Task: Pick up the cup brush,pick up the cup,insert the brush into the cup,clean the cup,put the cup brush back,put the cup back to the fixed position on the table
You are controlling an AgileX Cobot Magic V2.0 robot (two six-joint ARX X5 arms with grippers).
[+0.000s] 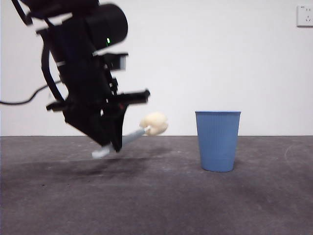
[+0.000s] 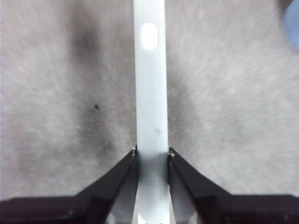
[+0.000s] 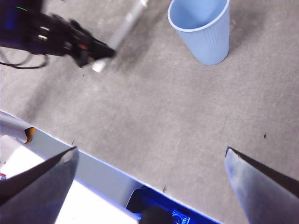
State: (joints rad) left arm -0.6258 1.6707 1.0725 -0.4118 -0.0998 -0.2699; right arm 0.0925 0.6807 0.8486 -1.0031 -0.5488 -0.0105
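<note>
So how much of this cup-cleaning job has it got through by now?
Only the first step. The left gripper is shut on the brush, holding it tilted above the table. The cup stands upright, untouched and apart from the brush; the right gripper is open, away from it. Lifting the cup, scrubbing and putting both back remain.

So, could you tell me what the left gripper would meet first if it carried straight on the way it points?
Probably the table: the left gripper, shut on the brush, angles downward, left of the cup.
</note>
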